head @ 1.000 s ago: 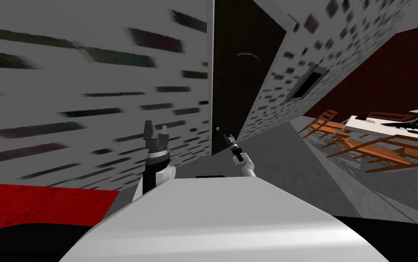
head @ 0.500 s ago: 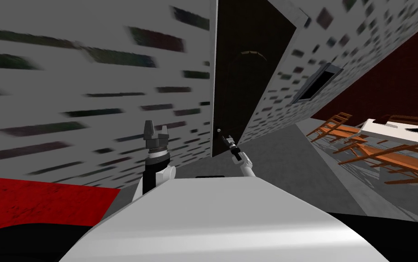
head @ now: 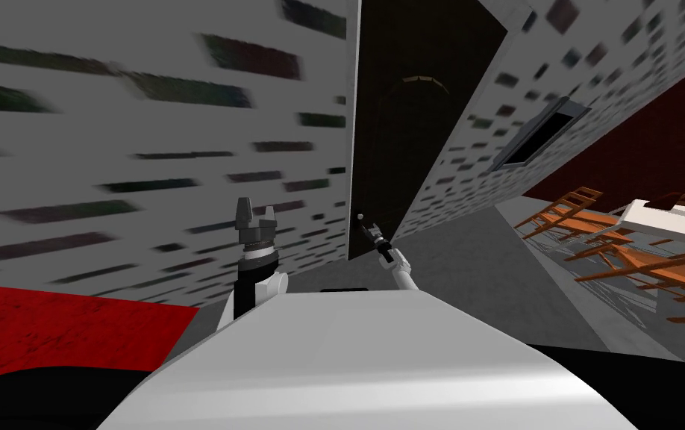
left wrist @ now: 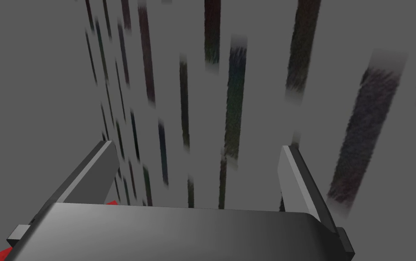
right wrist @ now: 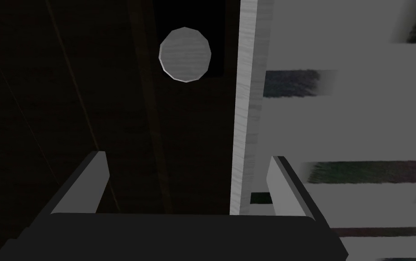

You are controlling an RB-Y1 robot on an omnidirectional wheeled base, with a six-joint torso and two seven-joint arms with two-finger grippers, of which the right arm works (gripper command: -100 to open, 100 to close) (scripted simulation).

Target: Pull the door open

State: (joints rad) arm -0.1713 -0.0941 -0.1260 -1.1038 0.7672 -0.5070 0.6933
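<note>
Door dark; knob just beyond right gripper, fingers spread

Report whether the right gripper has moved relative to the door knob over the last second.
Yes. In the head view the right gripper has closed in on the knob of the dark door; it is open and not yet touching.
</note>
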